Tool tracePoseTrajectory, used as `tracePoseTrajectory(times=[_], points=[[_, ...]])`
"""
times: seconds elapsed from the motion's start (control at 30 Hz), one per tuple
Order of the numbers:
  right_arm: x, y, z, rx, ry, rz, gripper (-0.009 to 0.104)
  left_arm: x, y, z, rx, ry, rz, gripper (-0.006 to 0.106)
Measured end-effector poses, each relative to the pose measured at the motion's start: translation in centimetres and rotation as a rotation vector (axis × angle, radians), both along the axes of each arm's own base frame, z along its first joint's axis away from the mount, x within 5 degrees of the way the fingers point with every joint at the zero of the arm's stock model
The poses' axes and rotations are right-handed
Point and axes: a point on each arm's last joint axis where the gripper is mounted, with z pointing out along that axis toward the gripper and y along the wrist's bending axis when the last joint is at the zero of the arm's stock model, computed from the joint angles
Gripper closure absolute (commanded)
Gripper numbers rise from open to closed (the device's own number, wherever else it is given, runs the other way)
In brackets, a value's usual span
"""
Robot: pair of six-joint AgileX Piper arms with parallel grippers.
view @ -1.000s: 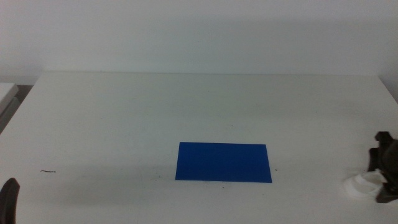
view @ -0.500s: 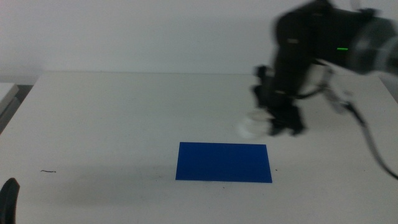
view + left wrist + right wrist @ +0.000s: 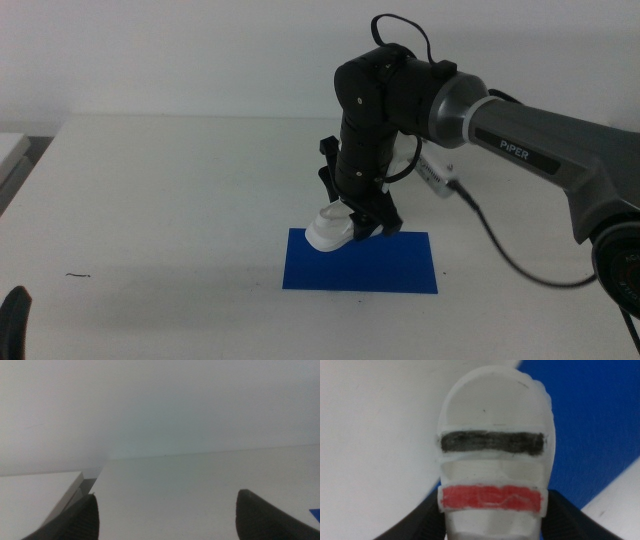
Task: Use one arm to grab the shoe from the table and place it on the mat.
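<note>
The middle view is showing the whole right arm [image 3: 470, 110] reaching in over the white bench [image 3: 150, 200], its right gripper [image 3: 365, 222] pointing down at the far left corner of the blue mat [image 3: 385, 268], with the white shoe [image 3: 331, 231] appearing only as a pale lump at the jaws. The right wrist view is giving what that view is hiding: the shoe [image 3: 492, 455] from above, with one dark strap and one red strap across it, and the two dark jaws pressing against its sides near the red strap, closed on it. The shoe's long axis is running straight out from the right gripper [image 3: 492, 515], rounded toe pointing away from the wrist, heel end sitting between the jaws. Beneath the shoe the mat [image 3: 600, 425] is showing on one side and bare bench [image 3: 375, 435] on the other, so it is sitting over the mat's edge. The left gripper [image 3: 165, 515] is waiting at the bench's near left edge, jaws spread wide and holding nothing
</note>
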Motion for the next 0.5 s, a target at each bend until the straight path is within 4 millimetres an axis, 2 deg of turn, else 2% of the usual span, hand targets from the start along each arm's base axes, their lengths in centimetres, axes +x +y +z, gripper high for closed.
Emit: tracePoseTrajectory(times=[0.1, 0.27, 0.3, 0.5], points=[[0.01, -0.02, 0.01, -0.039, -0.019, 0.235, 0.097, 0.00, 0.00, 0.00, 0.000, 0.000, 0.000, 0.007], [-0.21, 0.26, 0.05, -0.118, -0.073, 0.989, 0.097, 0.00, 0.00, 0.00, 0.000, 0.000, 0.000, 0.007], [-0.25, 0.32, 0.05, -0.126, -0.083, 1.097, 0.097, 0.00, 0.00, 0.00, 0.000, 0.000, 0.000, 0.007], [-0.44, 0.53, 0.05, -0.158, -0.130, 1.537, 0.097, 0.00, 0.00, 0.00, 0.000, 0.000, 0.000, 0.007]])
